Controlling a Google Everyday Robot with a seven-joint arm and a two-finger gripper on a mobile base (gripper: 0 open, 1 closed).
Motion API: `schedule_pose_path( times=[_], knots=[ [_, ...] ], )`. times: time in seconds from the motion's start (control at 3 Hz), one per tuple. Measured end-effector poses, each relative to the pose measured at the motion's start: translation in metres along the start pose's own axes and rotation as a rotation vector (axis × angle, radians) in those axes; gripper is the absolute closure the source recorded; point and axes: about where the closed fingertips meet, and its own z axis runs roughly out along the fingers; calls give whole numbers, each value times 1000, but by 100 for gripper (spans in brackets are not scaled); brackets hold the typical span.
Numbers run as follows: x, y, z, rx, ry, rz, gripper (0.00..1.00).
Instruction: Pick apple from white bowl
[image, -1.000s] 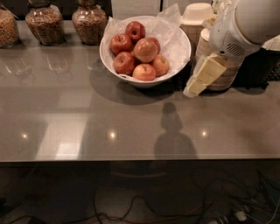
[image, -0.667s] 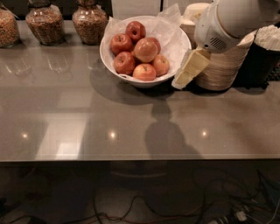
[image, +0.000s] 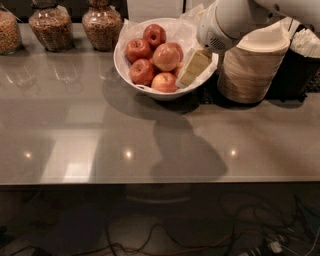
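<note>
The white bowl (image: 131, 74) lined with crinkled white paper stands at the back middle of the counter. It holds several red apples (image: 166, 56). My gripper (image: 191, 69) comes in from the upper right on a white arm, and its cream-coloured fingers (image: 194, 65) hang over the bowl's right side, beside the nearest apples. Part of the bowl's right rim is hidden behind it.
A stack of beige disposable bowls (image: 252, 70) stands right of the white bowl. Three glass jars (image: 49, 27) of grains line the back left. A dark container (image: 300, 60) is at the far right. The grey counter (image: 100, 140) ends at a front edge.
My gripper has moved left from in front of the beige bowl stack to over the right side of the white bowl. The apples have not moved.
</note>
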Motion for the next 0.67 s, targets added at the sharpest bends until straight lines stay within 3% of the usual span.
schedule_pose_path(
  times=[0.67],
  knots=[
    [0,-1,0,13,-1,6,0]
  ],
)
